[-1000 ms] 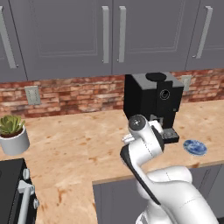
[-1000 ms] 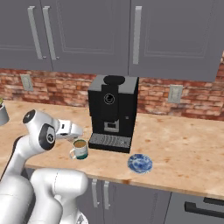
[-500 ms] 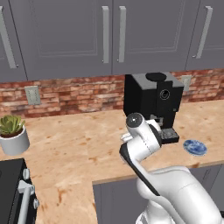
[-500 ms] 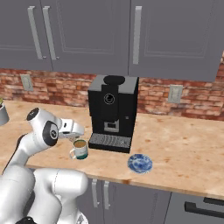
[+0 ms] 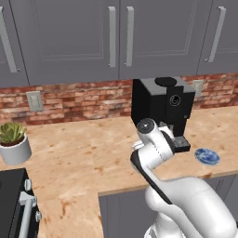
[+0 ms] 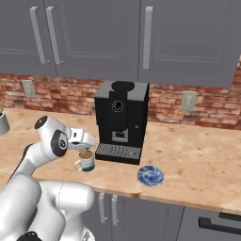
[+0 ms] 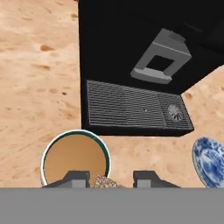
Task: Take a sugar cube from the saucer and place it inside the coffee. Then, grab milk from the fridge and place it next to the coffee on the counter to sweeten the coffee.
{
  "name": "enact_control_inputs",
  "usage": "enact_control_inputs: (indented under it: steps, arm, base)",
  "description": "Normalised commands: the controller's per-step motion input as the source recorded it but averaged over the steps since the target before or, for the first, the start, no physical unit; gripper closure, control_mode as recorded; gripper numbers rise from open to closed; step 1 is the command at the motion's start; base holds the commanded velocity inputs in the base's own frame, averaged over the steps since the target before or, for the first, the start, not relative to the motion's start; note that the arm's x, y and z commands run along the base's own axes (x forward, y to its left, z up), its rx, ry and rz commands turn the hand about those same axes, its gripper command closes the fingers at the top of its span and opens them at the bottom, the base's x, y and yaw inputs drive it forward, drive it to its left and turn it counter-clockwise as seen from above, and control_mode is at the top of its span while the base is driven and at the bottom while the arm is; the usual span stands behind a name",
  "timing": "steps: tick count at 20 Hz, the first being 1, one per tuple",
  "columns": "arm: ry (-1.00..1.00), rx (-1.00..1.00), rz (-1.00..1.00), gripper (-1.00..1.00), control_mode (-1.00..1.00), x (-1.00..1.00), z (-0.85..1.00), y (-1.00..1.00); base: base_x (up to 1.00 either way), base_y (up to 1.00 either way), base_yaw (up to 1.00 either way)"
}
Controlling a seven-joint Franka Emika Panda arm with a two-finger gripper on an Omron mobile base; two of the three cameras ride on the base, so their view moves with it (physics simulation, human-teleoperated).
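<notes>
The coffee [image 7: 74, 159] is a pale mug of brown liquid standing on the counter [image 6: 197, 155] left of the coffee machine's drip tray; it also appears as the mug [image 6: 85, 161] in the right base view. My gripper [image 7: 112, 178] hovers just above the mug's near rim, shut on a speckled brown sugar cube [image 7: 105, 180]. From the right base view the gripper [image 6: 88, 145] hangs right over the mug. The blue patterned saucer [image 7: 210, 162] lies to the right, with nothing on it in the saucer [image 6: 150, 175] seen from the base. The milk and the fridge are out of view.
A black coffee machine [image 6: 121, 120] stands against the brick wall right behind the mug, its spout and drip tray [image 7: 135, 109] close to my hand. A potted plant [image 5: 14, 144] sits far left. A stove [image 5: 14, 204] borders the counter's left end. Grey cabinets hang overhead.
My arm has edged slightly to the right, bringing the hand over the mug. The mug and saucer have not moved.
</notes>
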Motion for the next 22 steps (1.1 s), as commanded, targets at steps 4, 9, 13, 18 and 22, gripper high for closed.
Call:
enact_control_inputs:
  steps: [4,9,13,18,22]
  arm:
    - [0.01,0.0,0.0,1.0,-1.0,0.0,-0.23,-0.07]
    - [0.02,0.0,0.0,1.0,-1.0,0.0,-0.29,0.0]
    - [0.01,0.0,0.0,1.0,-1.0,0.0,-0.28,0.0]
    - [0.0,0.0,0.0,1.0,-1.0,0.0,-0.26,0.0]
    - [0.0,0.0,0.0,1.0,-1.0,0.0,-0.24,0.0]
  base:
    - [0.0,0.0,0.0]
    - [0.0,0.0,0.0]
    - [0.0,0.0,0.0]
    - [0.0,0.0,0.0]
    - [0.0,0.0,0.0]
